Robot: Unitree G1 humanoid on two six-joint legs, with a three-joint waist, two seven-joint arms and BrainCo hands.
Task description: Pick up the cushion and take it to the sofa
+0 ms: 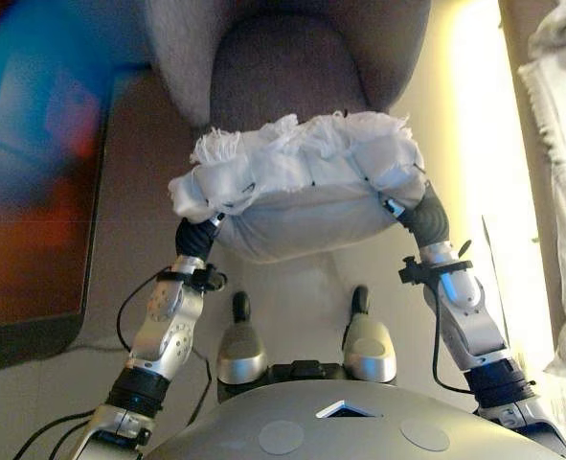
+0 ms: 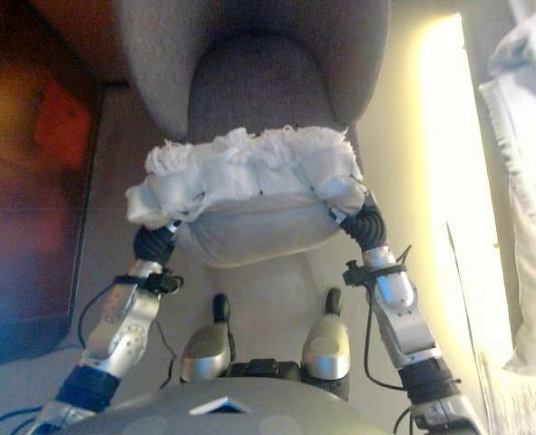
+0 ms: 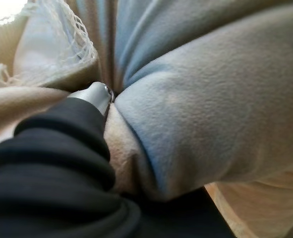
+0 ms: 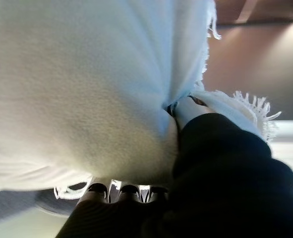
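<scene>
Between both arms, left eye view: the cushion [image 1: 297,196], pale with a white fringed edge, is held up in front of the robot, one hand at each end, so its bulk is shared.
Left hand [image 1: 194,237]: pressed in under the cushion's left end; only its dark cover and a bit of a silver digit show.
Right hand [image 1: 424,217]: dug in at the right end likewise.
Behind, right eye view: a grey armchair [image 2: 249,72] stands just past the cushion; whether they touch I cannot tell.
Far right, right eye view: pale fringed fabric [image 2: 521,136] at the edge, possibly the sofa.
Left wrist view: one silver digit sinks into a fold of cloth, which puckers round it; the rest of the fingers are buried, so their state I cannot tell.
Right wrist view: fingers [image 4: 121,191] curl into the cushion's underside and the thumb pinches a gathered fold, clamped on the cloth.
</scene>
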